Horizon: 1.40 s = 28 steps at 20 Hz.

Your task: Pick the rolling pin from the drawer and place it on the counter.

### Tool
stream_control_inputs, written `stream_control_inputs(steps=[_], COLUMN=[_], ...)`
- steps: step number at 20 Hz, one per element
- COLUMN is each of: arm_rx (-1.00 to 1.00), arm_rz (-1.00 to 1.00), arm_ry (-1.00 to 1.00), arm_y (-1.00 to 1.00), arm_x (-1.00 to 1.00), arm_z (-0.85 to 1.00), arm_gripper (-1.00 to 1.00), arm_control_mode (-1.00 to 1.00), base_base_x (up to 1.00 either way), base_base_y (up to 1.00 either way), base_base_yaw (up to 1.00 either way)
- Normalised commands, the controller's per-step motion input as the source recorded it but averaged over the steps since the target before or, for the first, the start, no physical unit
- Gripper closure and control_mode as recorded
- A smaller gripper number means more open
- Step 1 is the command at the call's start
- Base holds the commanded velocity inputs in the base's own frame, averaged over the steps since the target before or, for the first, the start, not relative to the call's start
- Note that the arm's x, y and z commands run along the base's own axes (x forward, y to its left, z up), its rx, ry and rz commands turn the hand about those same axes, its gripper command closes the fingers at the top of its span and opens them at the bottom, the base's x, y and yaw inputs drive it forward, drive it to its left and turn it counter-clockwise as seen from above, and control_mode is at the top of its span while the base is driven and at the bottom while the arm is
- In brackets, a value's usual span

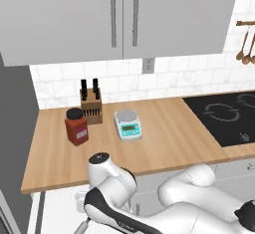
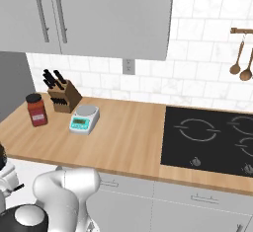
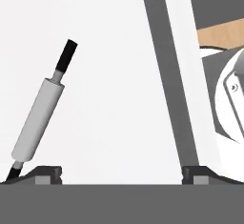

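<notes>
The rolling pin point(image 3: 39, 118) lies flat on the white floor of the drawer point(image 3: 109, 75), slanting; its lower black handle sits just beside one fingertip of the gripper point(image 3: 121, 173); jaws spread wide, holding nothing.

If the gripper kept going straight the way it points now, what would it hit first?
Probably the bare white floor of the drawer. The gripper, jaws wide apart, looks down into it, and the rolling pin lies off beside one fingertip, though depth is unclear.

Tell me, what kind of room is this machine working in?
A kitchen, and a computer-rendered one by its look. A black glass cooktop is set into a wooden counter, a knife block and a kitchen scale stand on it, and a rolling pin lies in a white drawer.
</notes>
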Motion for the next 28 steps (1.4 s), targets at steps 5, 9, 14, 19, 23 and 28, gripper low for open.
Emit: stream_control_inputs(steps=[5,9,14,19,23,28], arm_rx=[0.0,0.0,0.01,0.01,0.01,0.0], arm_rz=[0.0,0.0,0.0,0.0,0.0,0.0], arm_ry=[0.0,0.0,0.0,0.0,0.0,0.0], arm_y=[0.53,0.47,0.29,0.17,0.15,0.17], arm_x=[0.04,0.03,0.02,0.05,0.03,0.13], arm_z=[-0.21,-0.36,-0.46,-0.38,-0.28,-0.14], arm_gripper=[-1.0,-1.0,-1.0,-1.0,-1.0,-1.0], arm_control_mode=[-1.0,-1.0,-1.0,-1.0,-1.0,-1.0], base_base_x=[0.0,0.0,0.0,0.0,0.0,0.0], base_base_y=[0.0,0.0,0.0,0.0,0.0,0.0], base_base_yaw=[0.0,0.0,0.0,0.0,0.0,0.0])
